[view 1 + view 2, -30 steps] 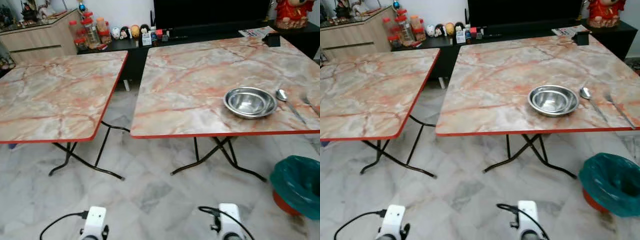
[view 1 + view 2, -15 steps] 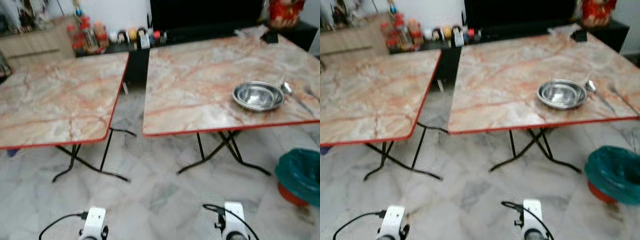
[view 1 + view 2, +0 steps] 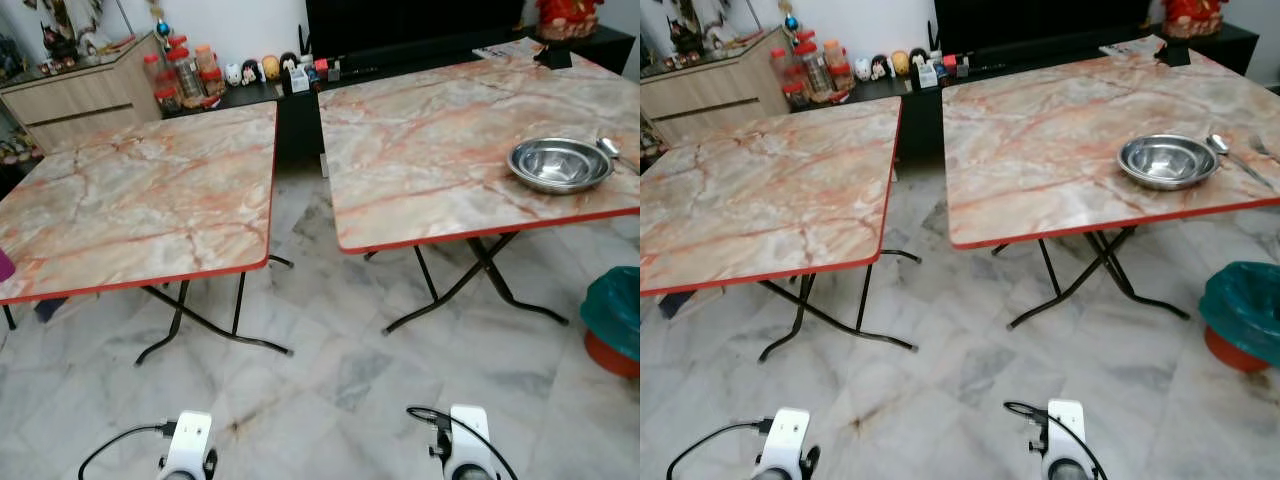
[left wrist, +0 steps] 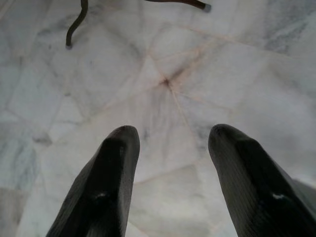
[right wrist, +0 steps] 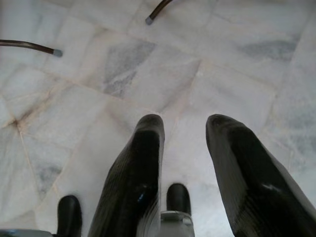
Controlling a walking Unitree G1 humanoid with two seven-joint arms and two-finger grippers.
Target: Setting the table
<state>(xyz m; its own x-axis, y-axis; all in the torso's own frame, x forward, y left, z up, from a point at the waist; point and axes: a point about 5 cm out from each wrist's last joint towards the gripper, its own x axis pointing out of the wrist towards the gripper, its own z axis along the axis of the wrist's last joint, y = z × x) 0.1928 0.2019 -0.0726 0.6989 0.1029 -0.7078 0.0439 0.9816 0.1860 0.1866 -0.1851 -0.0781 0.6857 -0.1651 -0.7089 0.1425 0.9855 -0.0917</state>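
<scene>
A steel bowl (image 3: pixel 559 164) sits near the front right of the right-hand marble-top table (image 3: pixel 430 130). A spoon (image 3: pixel 1226 151) lies just right of the bowl, and a fork (image 3: pixel 1264 149) lies beyond it at the picture's edge. The left-hand table (image 3: pixel 140 200) carries a purple object at its left edge. Both arms hang low over the floor. My left gripper (image 4: pixel 170 136) is open above the marble tiles, with nothing between its fingers. My right gripper (image 5: pixel 185 126) is open too and holds nothing.
A bin with a teal liner (image 3: pixel 1250 310) stands on the floor at the right, by the right table. Black folding legs (image 3: pixel 210 330) spread under both tables. Behind them are a dark TV bench with jars and figurines (image 3: pixel 190 70) and a wooden cabinet (image 3: pixel 80 90).
The whole picture has slid rightward, so the camera has turned left. The bowl now lies further right and the left table shows more fully. The things themselves have not moved.
</scene>
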